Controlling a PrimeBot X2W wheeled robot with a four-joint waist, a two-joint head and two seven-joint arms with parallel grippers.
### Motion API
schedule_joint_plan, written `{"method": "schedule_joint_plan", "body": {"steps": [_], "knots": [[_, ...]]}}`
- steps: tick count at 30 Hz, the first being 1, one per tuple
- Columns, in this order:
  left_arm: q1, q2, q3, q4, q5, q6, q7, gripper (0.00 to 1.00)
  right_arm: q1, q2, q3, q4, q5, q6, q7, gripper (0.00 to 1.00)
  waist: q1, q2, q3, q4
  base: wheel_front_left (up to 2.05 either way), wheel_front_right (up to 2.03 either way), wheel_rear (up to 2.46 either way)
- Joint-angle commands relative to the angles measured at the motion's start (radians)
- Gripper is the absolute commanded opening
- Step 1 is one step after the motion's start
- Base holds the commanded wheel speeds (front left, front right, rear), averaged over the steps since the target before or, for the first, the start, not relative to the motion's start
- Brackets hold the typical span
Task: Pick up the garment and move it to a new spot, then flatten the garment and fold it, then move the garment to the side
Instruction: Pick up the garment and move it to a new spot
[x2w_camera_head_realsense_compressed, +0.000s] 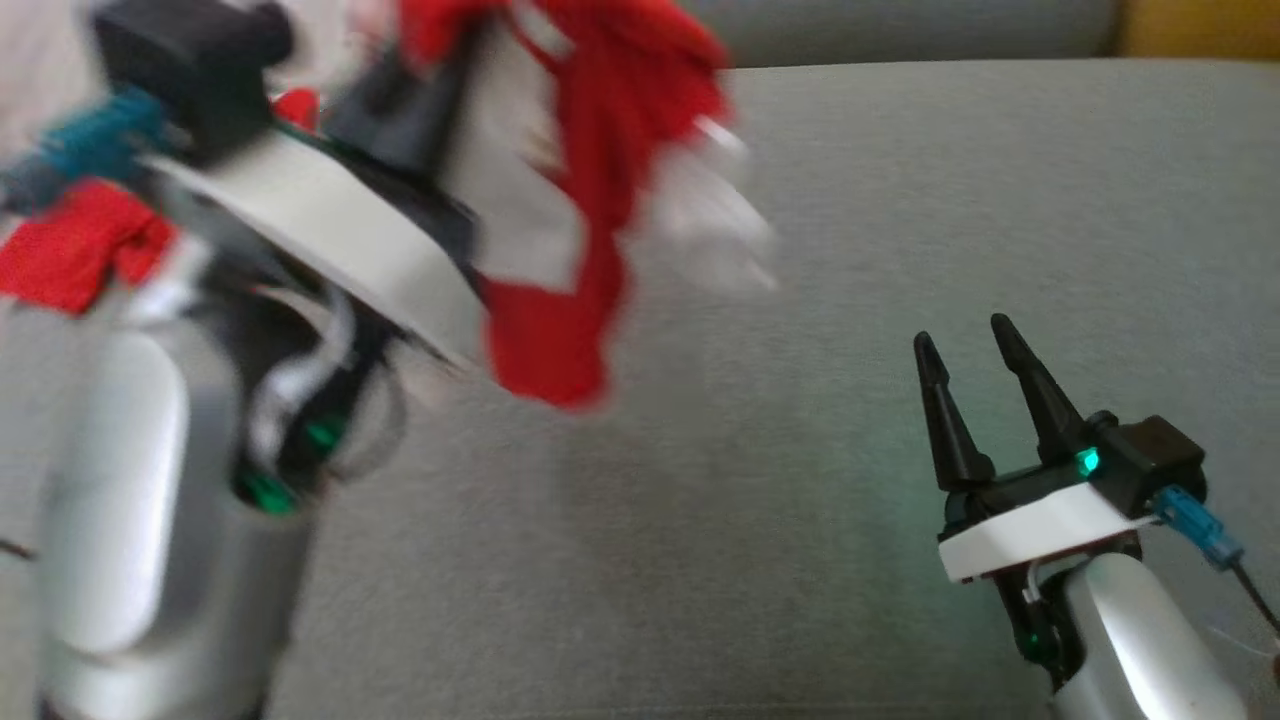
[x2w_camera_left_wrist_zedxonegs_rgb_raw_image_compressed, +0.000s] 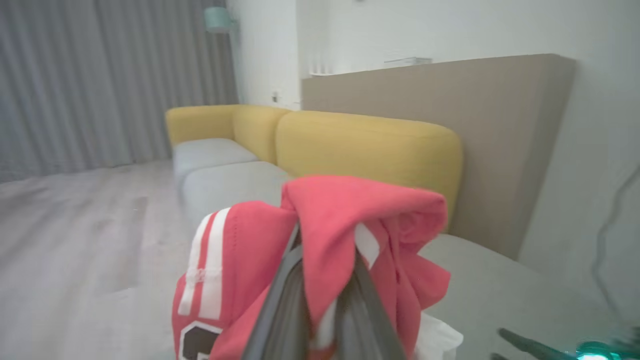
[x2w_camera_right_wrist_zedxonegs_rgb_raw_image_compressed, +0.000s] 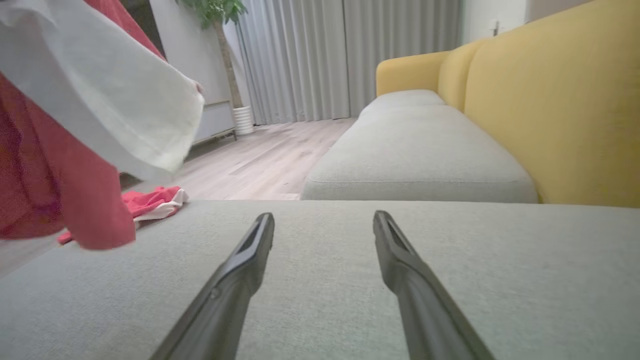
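We hold the red-and-white garment (x2w_camera_head_realsense_compressed: 610, 150) aloft above the grey sofa seat (x2w_camera_head_realsense_compressed: 950, 200). It hangs bunched from our left jaws, which pinch a fold of the fabric. Our right jaws are spread apart, low over the seat, well apart from the cloth.

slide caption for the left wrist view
Left gripper holds the red-and-white garment draped over its fingers before a yellow sofa.
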Motion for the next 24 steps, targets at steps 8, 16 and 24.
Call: {"method": "schedule_joint_plan", "body": {"steps": [8,16,24], "knots": [[0.051,-0.058,-0.075,-0.025,-0.106,-0.024,0.045,0.0,-0.035,0.03,0.045,-0.028,0.013,-0.001,-0.018,1.0,0.0001,0.0,0.018,-0.217,0.0,0.0,0.0],[0.048,-0.064,-0.116,0.401,-0.173,-0.091,-0.103,0.0,-0.043,0.054,0.056,-0.04,0.016,-0.001,-0.02,1.0,0.0001,0.0,0.033,-0.375,0.0,0.0,0.0],[-0.058,-0.046,-0.197,0.93,-0.097,-0.103,-0.455,1.0,-0.021,0.066,0.05,-0.047,0.013,-0.001,-0.02,1.0,0.0001,0.0,0.016,-0.432,0.0,0.0,0.0]]}}
